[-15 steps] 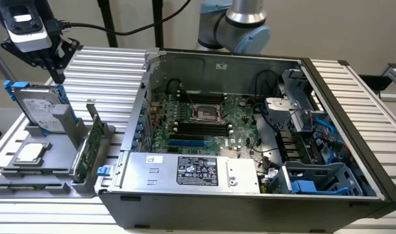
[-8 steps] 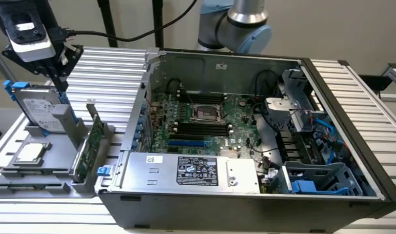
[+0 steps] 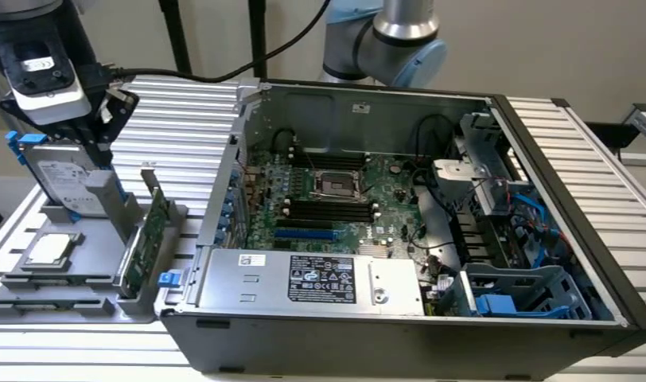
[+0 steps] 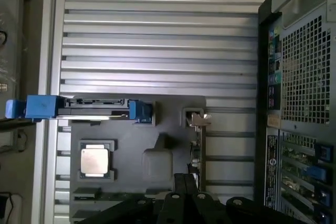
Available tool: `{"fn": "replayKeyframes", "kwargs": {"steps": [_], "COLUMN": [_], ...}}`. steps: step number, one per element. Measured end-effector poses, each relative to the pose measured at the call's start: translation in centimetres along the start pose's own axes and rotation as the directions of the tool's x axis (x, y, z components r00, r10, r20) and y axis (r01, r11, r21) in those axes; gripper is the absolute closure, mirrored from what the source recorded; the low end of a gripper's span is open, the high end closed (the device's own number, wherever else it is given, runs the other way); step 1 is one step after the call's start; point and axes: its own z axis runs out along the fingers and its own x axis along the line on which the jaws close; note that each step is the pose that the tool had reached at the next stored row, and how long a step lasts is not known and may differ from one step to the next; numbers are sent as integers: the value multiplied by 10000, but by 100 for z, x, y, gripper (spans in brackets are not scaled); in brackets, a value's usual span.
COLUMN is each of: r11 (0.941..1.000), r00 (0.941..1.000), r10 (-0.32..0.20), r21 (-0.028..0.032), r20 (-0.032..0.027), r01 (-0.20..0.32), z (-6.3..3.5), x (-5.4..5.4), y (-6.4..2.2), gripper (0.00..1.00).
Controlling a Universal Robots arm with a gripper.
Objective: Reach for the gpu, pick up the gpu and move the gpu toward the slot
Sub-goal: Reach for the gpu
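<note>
**End effector high over the fixture, gpu in its rack**

Up at the exterior view's left, above the grey fixture [image 3: 58,309]: the end effector [image 3: 100,147], nearest to the top edge of the hard drive [image 3: 66,181]. Apart or together: cannot tell from either view. Well clear of the gpu [image 3: 142,239] and not touching it.

Standing on its long edge in a groove of the fixture: the gpu, a thin green board with its silver bracket [image 3: 150,179] poking up at the far end. Just beside it, toward the exterior view's left, the hard drive with blue rails, also upright. Flat in a recess nearer the fixture's front, a processor chip [image 3: 47,251].

From the wrist camera, looking straight down past the end effector [image 4: 187,184]: the gpu [image 4: 200,150] edge-on as a narrow line, its bracket [image 4: 195,119] at one end. Near it, the hard drive [image 4: 89,108], the processor chip [image 4: 95,161] and the grey fixture [image 4: 157,129].

All resting on a slatted aluminium bench [image 3: 185,119]. Just beside the fixture, toward the exterior view's right, an open computer case [image 3: 408,99] lying on its side. Inside it, a motherboard [image 3: 339,171] with a long blue slot [image 3: 305,235], unoccupied, and a silver power supply [image 3: 313,278] at the near edge.
</note>
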Motion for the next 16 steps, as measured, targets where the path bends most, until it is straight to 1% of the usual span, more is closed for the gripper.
{"fn": "replayKeyframes", "kwargs": {"steps": [7,9,12,16], "r11": [10000,10000,10000,10000], "r00": [10000,10000,10000,10000], "r10": [-1,0,-1,1], "r21": [1,0,2,2], "r20": [0,1,1,1], "r01": [1,0,1,-1], "z": [18,27,40,41], "x": [-79,-112,-160,-164], "y": [-252,-309,-334,-334], "gripper": [89,89,89,89]}}
